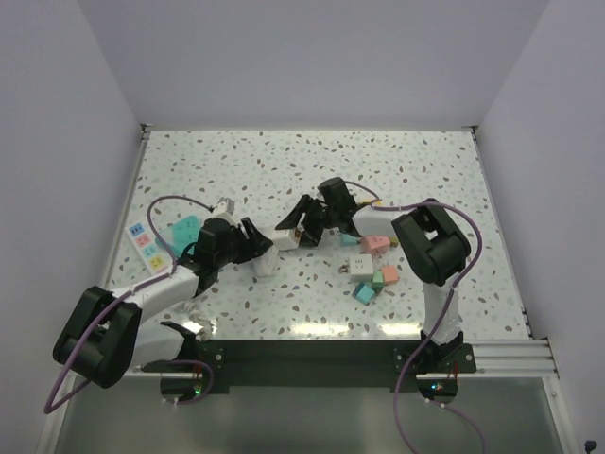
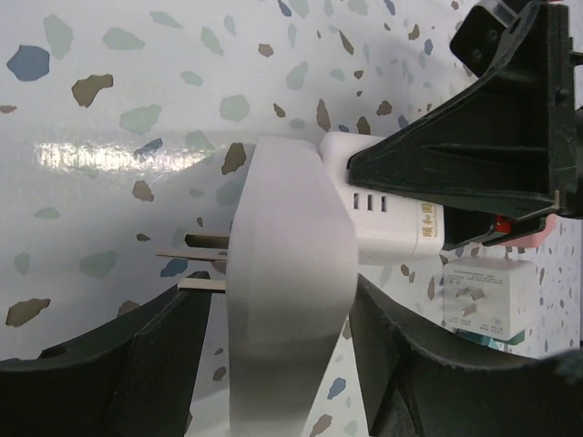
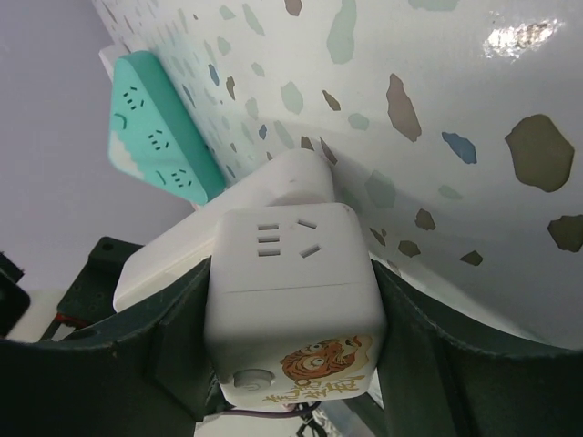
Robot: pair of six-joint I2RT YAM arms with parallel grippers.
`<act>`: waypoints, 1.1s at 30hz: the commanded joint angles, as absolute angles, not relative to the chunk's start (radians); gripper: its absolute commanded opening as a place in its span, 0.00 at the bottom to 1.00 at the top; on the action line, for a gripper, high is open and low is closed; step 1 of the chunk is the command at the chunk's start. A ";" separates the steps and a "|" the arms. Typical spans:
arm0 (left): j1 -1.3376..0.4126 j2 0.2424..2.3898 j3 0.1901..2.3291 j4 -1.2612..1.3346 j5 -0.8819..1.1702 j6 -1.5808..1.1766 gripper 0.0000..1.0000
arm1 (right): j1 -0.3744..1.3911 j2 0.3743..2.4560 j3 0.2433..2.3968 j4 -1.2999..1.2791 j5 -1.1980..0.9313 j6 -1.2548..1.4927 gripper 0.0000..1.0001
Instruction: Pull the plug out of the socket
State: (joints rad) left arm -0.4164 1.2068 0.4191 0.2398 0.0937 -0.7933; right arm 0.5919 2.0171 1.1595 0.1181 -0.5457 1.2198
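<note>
Speckled terrazzo table (image 1: 284, 161), cube-shaped white socket (image 3: 291, 282)

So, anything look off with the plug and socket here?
Nothing broken or spilled. One oddity: the white plug in the left tool shows bare prongs pointing away from the cube socket in the right tool.

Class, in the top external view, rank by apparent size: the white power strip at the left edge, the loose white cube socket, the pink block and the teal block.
1. white power strip, clearly largest.
2. white cube socket.
3. pink block and teal block: too alike to rank.
</note>
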 commanded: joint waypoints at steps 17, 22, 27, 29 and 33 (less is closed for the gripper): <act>-0.446 1.269 0.466 0.159 -0.106 -0.847 0.00 | 0.603 1.896 1.187 -0.010 -0.646 1.267 0.00; -0.446 1.235 0.497 0.049 -0.216 -0.793 0.00 | 0.559 1.849 1.277 -0.369 -0.698 1.033 0.00; -0.446 1.197 0.500 0.002 -0.262 -0.756 0.00 | 0.476 1.848 1.371 -0.667 -0.767 0.744 0.00; -0.445 1.192 0.502 0.002 -0.273 -0.753 0.00 | 0.453 1.851 1.379 -0.719 -0.817 0.683 0.00; -0.446 1.200 0.514 -0.049 -0.288 -0.761 0.00 | 0.426 1.804 1.327 -0.666 -0.867 0.705 0.00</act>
State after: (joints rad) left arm -0.5152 1.1824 0.5167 0.1596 0.0597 -0.8257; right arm 0.4812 1.9224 1.3720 -0.4477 -0.7296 0.9035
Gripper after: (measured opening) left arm 0.406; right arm 0.623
